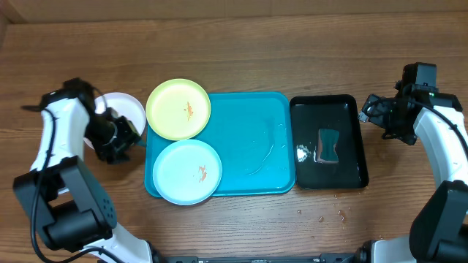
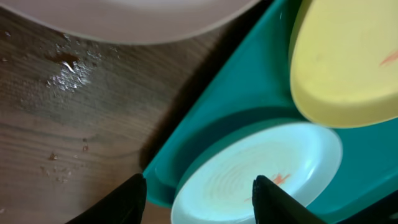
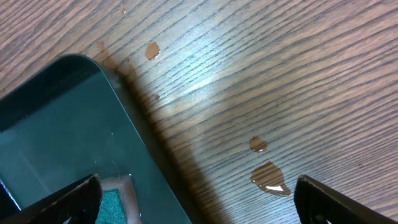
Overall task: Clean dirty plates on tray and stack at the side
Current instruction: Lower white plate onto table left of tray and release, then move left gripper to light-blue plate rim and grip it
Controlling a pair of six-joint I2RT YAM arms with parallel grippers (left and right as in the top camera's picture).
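The turquoise tray (image 1: 248, 131) lies mid-table. A yellow-green plate (image 1: 178, 109) with an orange smear rests over its upper-left corner. Below it, a light blue plate (image 1: 187, 172), also smeared, lies at the tray's lower left. The white plate (image 1: 124, 109) sits on the table left of the tray, partly hidden by my left arm. My left gripper (image 1: 126, 140) is open and holds nothing, just below the white plate. In the left wrist view the gripper (image 2: 199, 202) hovers over the light blue plate (image 2: 261, 168) and the tray's (image 2: 249, 87) corner. My right gripper (image 1: 374, 111) is open and holds nothing, right of the black tray.
A smaller black tray (image 1: 347, 168) with a teal sponge (image 1: 328, 145) stands right of the turquoise tray. Water drops (image 3: 268, 176) lie on the wood beside it, under my right gripper (image 3: 199, 202). A wet patch (image 2: 68, 71) marks the table near the white plate (image 2: 137, 18).
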